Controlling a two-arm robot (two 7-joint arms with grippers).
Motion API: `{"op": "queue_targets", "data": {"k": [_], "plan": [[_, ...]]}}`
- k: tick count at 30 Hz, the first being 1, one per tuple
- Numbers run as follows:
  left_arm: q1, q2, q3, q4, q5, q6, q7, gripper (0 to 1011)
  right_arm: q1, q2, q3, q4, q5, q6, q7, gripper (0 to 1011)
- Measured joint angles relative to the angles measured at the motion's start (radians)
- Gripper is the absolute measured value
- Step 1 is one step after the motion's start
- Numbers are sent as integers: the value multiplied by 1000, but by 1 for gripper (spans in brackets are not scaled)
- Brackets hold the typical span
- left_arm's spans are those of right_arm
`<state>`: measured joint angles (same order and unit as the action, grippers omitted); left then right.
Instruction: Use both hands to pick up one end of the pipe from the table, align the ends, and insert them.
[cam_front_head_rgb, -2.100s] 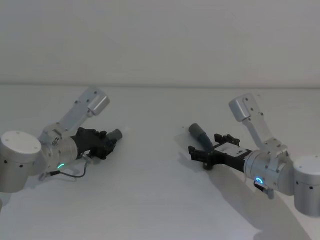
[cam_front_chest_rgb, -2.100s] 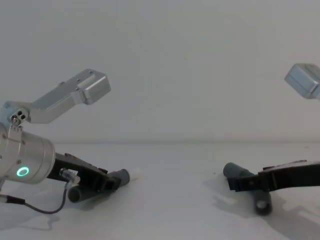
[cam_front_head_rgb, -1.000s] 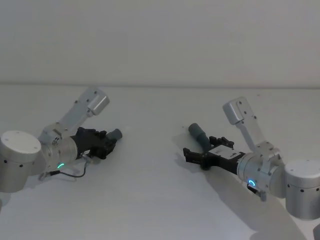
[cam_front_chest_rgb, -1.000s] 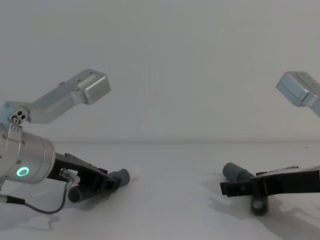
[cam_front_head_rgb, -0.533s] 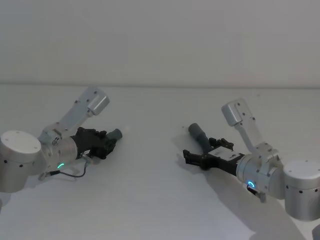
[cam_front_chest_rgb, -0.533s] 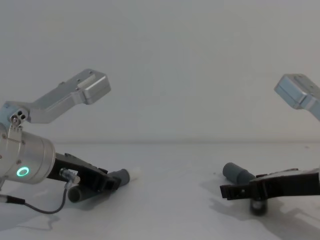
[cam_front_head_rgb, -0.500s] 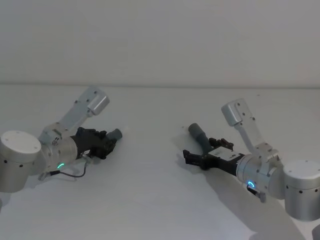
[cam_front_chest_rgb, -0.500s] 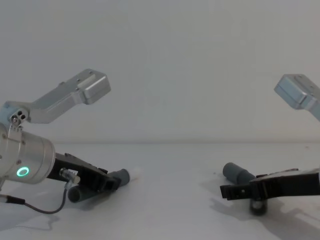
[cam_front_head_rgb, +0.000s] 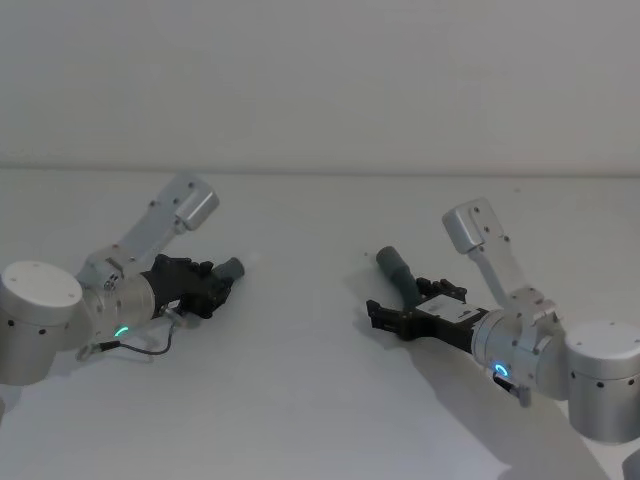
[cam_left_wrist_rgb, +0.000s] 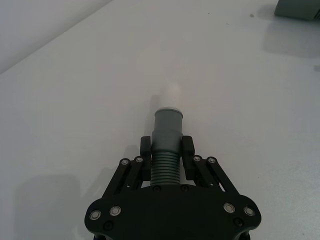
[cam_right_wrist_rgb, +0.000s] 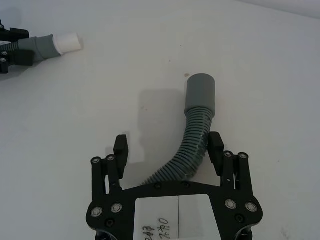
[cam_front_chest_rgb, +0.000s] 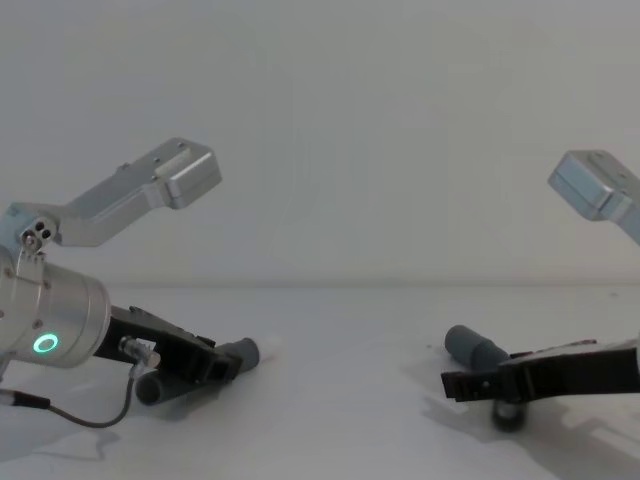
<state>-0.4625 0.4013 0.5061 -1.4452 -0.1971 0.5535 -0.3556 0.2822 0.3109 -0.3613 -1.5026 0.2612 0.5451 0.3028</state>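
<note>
- The right gripper (cam_right_wrist_rgb: 168, 146) is spread wide and holds nothing. Its jaws straddle the ribbed stretch just behind the wide grey cuff (cam_right_wrist_rgb: 201, 92), low over the table (cam_front_head_rgb: 300, 400).
- The cuffed hose piece (cam_right_wrist_rgb: 194, 140) lies on the table between the jaws. It is off-centre, just beside one finger (cam_right_wrist_rgb: 216, 144) and well apart from the other.
- To grip well, I would centre the gripper on the ribs before closing, so the far finger does not sweep the hose sideways or roll it. I would also close near the cuff rather than further back on the curve, since the ribbed part looks flexible and a grip far back would probably let the cuff droop during alignment.
- The grip should stay off the cuff's mouth, which must remain round and free to take the tip.
- Well apart from the cuff, on the robot's left, the left gripper (cam_left_wrist_rgb: 166, 150) is clamped on the ribs of the white-tipped hose piece (cam_left_wrist_rgb: 166, 137).
- The white tip (cam_left_wrist_rgb: 173, 94) juts out beyond the fingers and is the part of that piece nearest the cuff. Whether the piece is clear of the table I cannot tell.
</note>
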Motion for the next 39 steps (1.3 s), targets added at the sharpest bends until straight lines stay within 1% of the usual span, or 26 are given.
{"op": "queue_targets", "data": {"k": [1, 2, 4, 5, 7, 10, 13, 14, 15, 16, 21, 23, 39], "plan": [[0, 0, 0, 0, 0, 0, 0, 348, 0, 0, 0, 0, 0, 0, 0, 947], [0, 0, 0, 0, 0, 0, 0, 348, 0, -1, 0, 0, 0, 1, 0, 910], [0, 0, 0, 0, 0, 0, 0, 348, -1, -1, 1, 0, -1, 1, 0, 873], [0, 0, 0, 0, 0, 0, 0, 348, -1, -1, 1, 0, -1, 1, 0, 824], [0, 0, 0, 0, 0, 0, 0, 348, -1, -1, 1, -1, -1, 2, 0, 793], [0, 0, 0, 0, 0, 0, 0, 348, -1, -2, 1, -1, -1, 2, 0, 675], [0, 0, 0, 0, 0, 0, 0, 348, -1, -2, 2, -1, -1, 3, 0, 600], [0, 0, 0, 0, 0, 0, 0, 348, -1, -2, 2, -1, -1, 3, 0, 600], [0, 0, 0, 0, 0, 0, 0, 348, -2, -2, 2, -1, -2, 3, 0, 529], [0, 0, 0, 0, 0, 0, 0, 348, -2, -2, 2, -1, -2, 3, 0, 489], [0, 0, 0, 0, 0, 0, 0, 348, -2, -3, 2, -1, -2, 3, 0, 350], [0, 0, 0, 0, 0, 0, 0, 348, -2, -3, 2, -1, -2, 4, 0, 263], [0, 0, 0, 0, 0, 0, 0, 348, -2, -3, 2, -1, -2, 4, 0, 262]]}}
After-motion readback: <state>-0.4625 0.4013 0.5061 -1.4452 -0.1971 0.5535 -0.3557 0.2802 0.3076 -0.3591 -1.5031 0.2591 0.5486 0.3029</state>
